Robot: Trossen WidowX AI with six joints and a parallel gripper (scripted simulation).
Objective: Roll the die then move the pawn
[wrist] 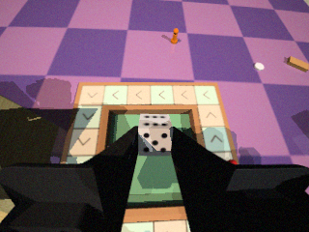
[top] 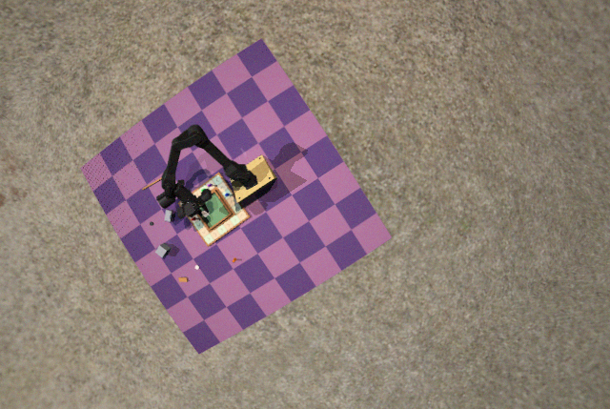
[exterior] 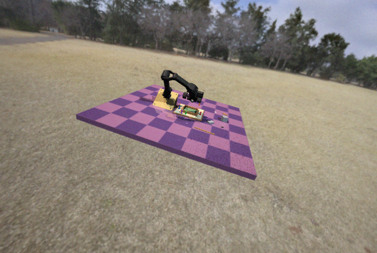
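My gripper (top: 202, 212) (exterior: 192, 101) (wrist: 154, 130) is shut on the white die (wrist: 154, 140) and holds it above the board. In the wrist view the die shows faces with six and five black pips. Beyond it is the green-floored tray (top: 220, 208) (exterior: 191, 109) (wrist: 150, 107) with a brown rim. The red pawn (exterior: 200, 112) (wrist: 233, 162) stands on the arrowed track, mostly hidden by a finger in the wrist view. A blue pawn (top: 227, 194) (exterior: 179, 107), a purple pawn (top: 210, 185) (exterior: 181, 111) and a green pawn (exterior: 185, 112) stand elsewhere on the track.
Off the board lie an orange pawn-shaped piece (top: 234, 259) (wrist: 175, 36), a white disc (top: 196, 267) (wrist: 259, 66), an orange block (top: 183, 279) (wrist: 297, 63), a grey block (top: 162, 250) (exterior: 224, 118), a flatter grey piece (top: 168, 215) (exterior: 210, 121) and a thin stick (top: 152, 183) (exterior: 204, 130).
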